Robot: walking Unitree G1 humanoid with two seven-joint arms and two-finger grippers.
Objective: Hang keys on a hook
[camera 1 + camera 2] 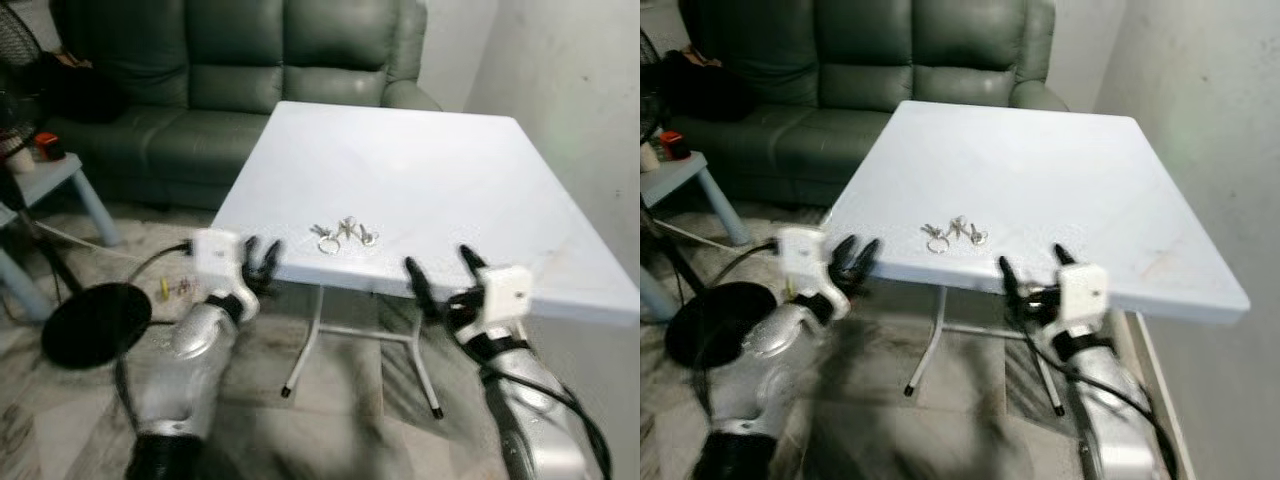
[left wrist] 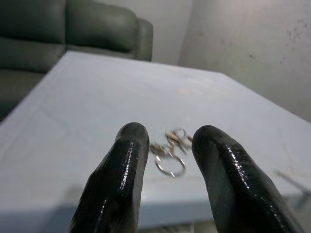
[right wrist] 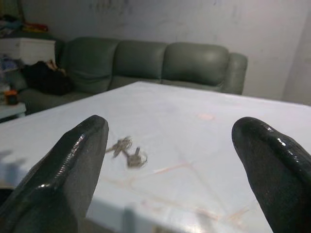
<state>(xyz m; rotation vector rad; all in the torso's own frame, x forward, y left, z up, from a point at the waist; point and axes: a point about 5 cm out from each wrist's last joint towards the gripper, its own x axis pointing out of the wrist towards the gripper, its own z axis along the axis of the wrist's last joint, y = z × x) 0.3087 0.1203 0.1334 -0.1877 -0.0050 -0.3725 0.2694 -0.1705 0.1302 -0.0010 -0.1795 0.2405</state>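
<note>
Because the keys (image 1: 342,236) lie near the front edge of the white bench (image 1: 440,170), a little below the middle of the head views, both arms are raised toward that edge rather than hanging down. The left pincer (image 1: 259,259) sits at lower left of the frame, just short of the bench's near corner, its two black fingers (image 2: 121,179) parted by a narrow gap; its wrist camera frames the key ring between those fingers, which suggests this arm is lined up on the bunch for a pick. The right pincer (image 1: 440,275) stands at lower right, above the level of the bench top, at the front edge, with its fingers spread wide; in its wrist view the keys (image 3: 127,151) lie left of centre, off its line. Neither pincer touches the keys or holds anything. The bunch looks like several small keys on rings, lying flat and loosely fanned, so a grasp would likely have to catch a ring or pinch the cluster against the smooth top, where it could slide. No hook can be made out, so the hanging place is presumably elsewhere, and the task seems at its very start. Beyond the bench, across the top of the frame, stands a dark green sofa (image 1: 230,70); a black round fan base (image 1: 95,322) rests on the floor at lower left.
</note>
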